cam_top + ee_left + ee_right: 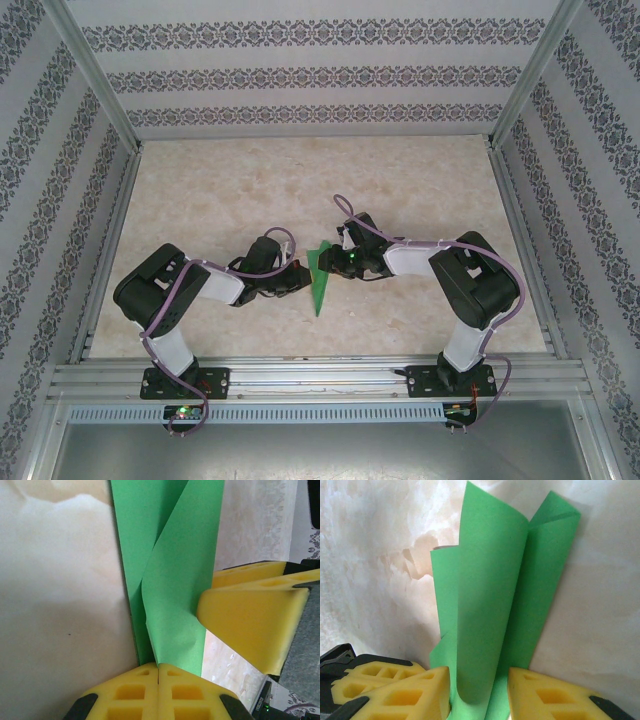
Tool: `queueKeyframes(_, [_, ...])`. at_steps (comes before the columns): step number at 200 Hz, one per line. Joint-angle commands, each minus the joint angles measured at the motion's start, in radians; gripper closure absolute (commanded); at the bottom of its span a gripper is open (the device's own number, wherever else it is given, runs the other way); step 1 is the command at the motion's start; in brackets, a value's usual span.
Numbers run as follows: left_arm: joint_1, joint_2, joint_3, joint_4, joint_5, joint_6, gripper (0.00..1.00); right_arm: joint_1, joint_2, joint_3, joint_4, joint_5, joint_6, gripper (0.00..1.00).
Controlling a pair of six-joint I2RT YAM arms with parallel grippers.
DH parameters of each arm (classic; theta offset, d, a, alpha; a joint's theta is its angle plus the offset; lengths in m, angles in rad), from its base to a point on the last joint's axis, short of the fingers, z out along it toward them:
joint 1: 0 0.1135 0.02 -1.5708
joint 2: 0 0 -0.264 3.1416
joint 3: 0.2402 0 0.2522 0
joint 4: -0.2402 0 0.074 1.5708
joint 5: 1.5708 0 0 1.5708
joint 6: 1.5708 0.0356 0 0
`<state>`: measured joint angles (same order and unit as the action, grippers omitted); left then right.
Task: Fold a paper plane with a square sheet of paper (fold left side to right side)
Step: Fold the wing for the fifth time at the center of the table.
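The marbled table (pixel 250 190) carries 2 arms: the left arm (pixel 165 290) reaches in from 8 o'clock, the right arm (pixel 470 285) from 4 o'clock. Between them, just toward 6 o'clock of the table's middle, the green paper (pixel 320 280) is partly folded, a slim wedge pointing to 6 o'clock. The left gripper (pixel 158 667), at the paper's 9 o'clock, has its fingers pressed together, pinching the paper's edge. The right gripper (pixel 479 675), at 3 o'clock, has its fingers spread, the curled fold rising between them
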<state>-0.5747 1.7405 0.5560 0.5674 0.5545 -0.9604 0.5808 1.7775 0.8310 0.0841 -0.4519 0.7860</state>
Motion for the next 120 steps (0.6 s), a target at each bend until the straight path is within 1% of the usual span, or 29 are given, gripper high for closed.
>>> queueKeyframes(1, [-0.008,0.018,0.026,-0.02,0.004,0.038,0.95,0.028,0.056,0.004,-0.017,0.041,-0.024,0.62])
queueKeyframes(56, [-0.019,0.004,0.036,-0.063,-0.017,0.049,0.96,0.029,0.05,-0.001,-0.021,0.045,-0.024,0.62])
queueKeyframes(120, [-0.024,0.022,0.037,-0.068,-0.021,0.035,0.96,0.029,0.023,-0.003,-0.017,0.045,-0.016,0.62])
